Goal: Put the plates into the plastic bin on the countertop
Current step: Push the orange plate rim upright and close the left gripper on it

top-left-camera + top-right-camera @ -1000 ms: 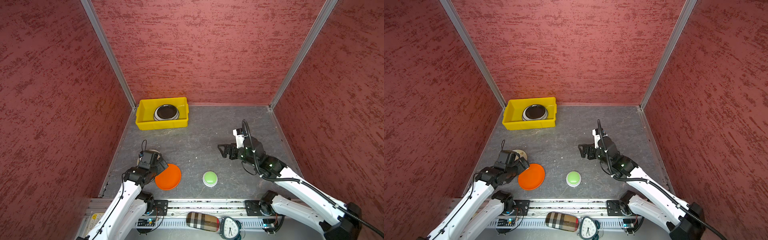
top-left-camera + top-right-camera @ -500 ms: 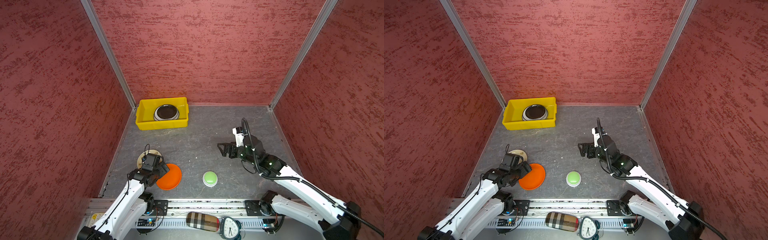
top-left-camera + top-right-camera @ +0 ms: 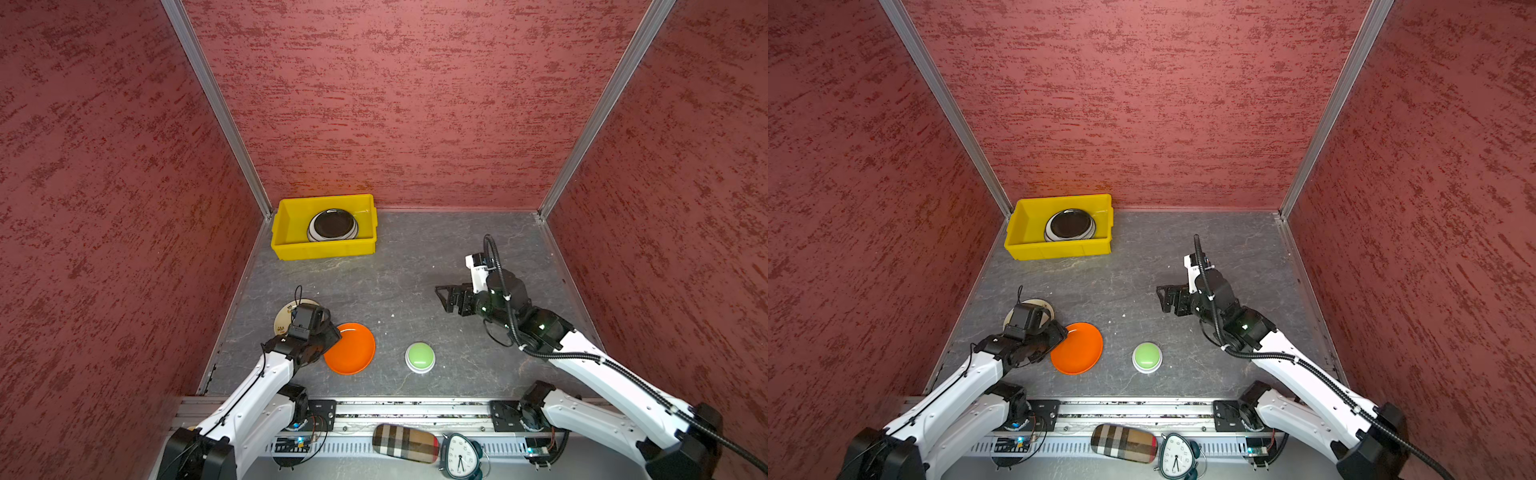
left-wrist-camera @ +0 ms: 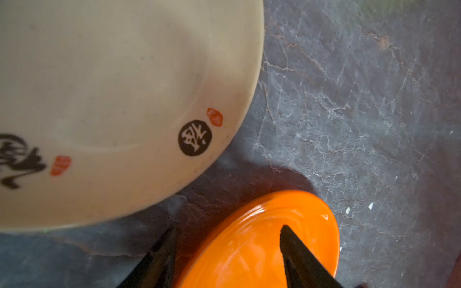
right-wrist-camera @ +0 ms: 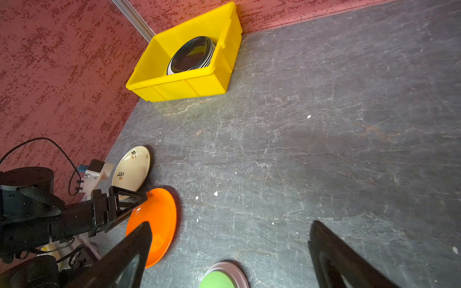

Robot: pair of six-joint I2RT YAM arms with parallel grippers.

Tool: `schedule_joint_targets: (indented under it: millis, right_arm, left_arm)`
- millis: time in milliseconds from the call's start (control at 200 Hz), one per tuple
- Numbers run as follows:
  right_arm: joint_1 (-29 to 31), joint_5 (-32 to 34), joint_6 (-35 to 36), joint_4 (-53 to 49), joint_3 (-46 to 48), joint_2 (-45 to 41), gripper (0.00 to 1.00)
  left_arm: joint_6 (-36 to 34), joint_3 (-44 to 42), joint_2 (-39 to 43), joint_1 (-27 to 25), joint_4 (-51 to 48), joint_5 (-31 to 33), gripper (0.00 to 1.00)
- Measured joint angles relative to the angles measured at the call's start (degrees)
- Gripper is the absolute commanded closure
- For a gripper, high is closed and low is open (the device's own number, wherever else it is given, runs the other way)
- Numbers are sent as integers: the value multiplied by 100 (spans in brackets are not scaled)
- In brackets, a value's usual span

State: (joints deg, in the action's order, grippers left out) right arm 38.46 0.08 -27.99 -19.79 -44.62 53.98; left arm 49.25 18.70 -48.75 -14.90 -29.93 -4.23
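An orange plate (image 3: pixel 353 349) (image 3: pixel 1079 349) lies on the countertop (image 3: pixel 415 266) near the front left. My left gripper (image 3: pixel 330 334) (image 3: pixel 1061 332) (image 4: pixel 228 227) stands open astride its left rim: one finger over the orange plate (image 4: pixel 262 244), the other outside its edge. Just behind, a cream plate (image 3: pixel 284 318) (image 4: pixel 99 87) (image 5: pixel 132 167) with printed characters is partly hidden by the left wrist. The yellow plastic bin (image 3: pixel 324 249) (image 3: pixel 1059 249) (image 5: pixel 184 84) in the back left corner holds a stack topped by a black plate (image 3: pixel 333 223) (image 5: pixel 193 52). My right gripper (image 3: pixel 440 293) (image 3: pixel 1160 295) (image 5: pixel 230 224) hangs open and empty at mid right.
A green dome button (image 3: pixel 420 355) (image 3: pixel 1146 355) (image 5: pixel 219 279) on a white base sits right of the orange plate. Red textured walls close in the left, back and right sides. A checked case (image 3: pixel 405 442) and a small clock (image 3: pixel 459 457) lie on the front rail.
My left gripper has dropped to the orange plate's rim and its jaws have narrowed. The orange plate has shifted slightly right. The right arm has stayed still.
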Motion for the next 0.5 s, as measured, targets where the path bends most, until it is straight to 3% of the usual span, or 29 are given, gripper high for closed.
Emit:
schedule_joint_targets:
  millis: [496]
  right_arm:
    - [-35, 15, 63, -4, 0, 48, 1]
  left_arm:
    - [22, -74, -81, -527, 160, 11, 49]
